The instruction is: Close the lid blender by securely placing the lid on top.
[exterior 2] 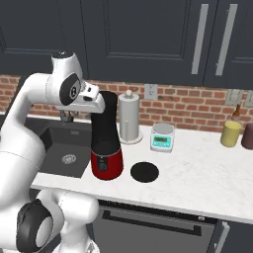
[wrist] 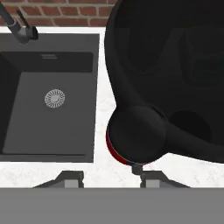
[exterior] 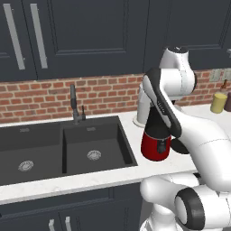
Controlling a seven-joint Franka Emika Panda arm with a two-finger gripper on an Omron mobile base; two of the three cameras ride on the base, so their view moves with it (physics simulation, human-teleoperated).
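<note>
The blender stands on the counter just right of the sink, with a glossy red base and a tall black jar. Its mouth has nothing on it. The lid, a flat black disc, lies on the counter to the blender's right, apart from it. My gripper hovers at the jar's top, on its sink side. In the hand view I look down into the black jar, and the gripper is open with nothing between its fingertips.
A dark double sink with a faucet lies left of the blender. Behind the blender stands a white paper-towel roll, with a small grey scale to its right. A yellow canister sits far right. Dark cabinets hang overhead.
</note>
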